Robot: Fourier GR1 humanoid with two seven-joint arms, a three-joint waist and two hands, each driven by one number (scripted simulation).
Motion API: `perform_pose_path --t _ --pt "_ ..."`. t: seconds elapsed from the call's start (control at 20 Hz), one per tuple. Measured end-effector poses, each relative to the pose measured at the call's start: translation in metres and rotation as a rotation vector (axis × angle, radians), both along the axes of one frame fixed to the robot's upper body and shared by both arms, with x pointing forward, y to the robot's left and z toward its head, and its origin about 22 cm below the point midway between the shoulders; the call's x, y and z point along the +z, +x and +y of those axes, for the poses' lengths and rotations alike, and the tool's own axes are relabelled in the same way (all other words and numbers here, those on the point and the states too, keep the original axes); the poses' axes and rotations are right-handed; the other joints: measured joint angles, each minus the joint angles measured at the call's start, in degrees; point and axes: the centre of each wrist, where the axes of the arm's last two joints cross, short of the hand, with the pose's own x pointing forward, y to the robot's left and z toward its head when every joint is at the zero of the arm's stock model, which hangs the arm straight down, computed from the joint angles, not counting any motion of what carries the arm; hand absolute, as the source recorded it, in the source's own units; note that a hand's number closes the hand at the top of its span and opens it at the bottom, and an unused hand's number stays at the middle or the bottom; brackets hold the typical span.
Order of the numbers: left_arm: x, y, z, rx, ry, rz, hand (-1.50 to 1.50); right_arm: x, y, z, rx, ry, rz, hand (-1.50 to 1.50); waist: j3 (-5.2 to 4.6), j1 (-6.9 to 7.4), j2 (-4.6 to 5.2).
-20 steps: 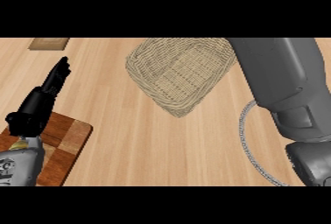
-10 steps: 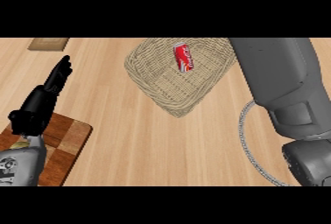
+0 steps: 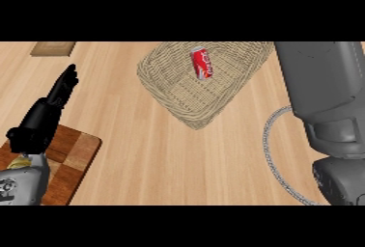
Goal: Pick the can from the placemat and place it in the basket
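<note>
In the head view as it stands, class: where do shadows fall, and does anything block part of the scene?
Head view: lighting is even, with no glare; the can lies in the basket with barely any shadow; the grey right forearm hides the basket's right edge; the left hand shows at the left.

The left hand (image 3: 44, 116) rests at the nine o'clock side with straight fingers aimed toward one o'clock, while the grey right forearm (image 3: 324, 101) runs along the three o'clock edge, its hand out of sight.
</note>
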Motion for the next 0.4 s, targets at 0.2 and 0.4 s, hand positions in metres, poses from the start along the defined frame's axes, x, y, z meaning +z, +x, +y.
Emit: perform_pose_path --t 0.2,0.4 --pt "-0.003 0.000 0.002 0.016 0.001 0.005 0.00 0.005 -0.004 -0.028 -0.121 0.095 -0.119 -1.50 0.00 -0.61 -0.17" --pt "-0.006 -0.007 0.007 0.028 0.003 0.010 0.00 0.003 -0.015 -0.068 -0.229 0.160 -0.203 -1.50 0.02 -1.37 -0.54"
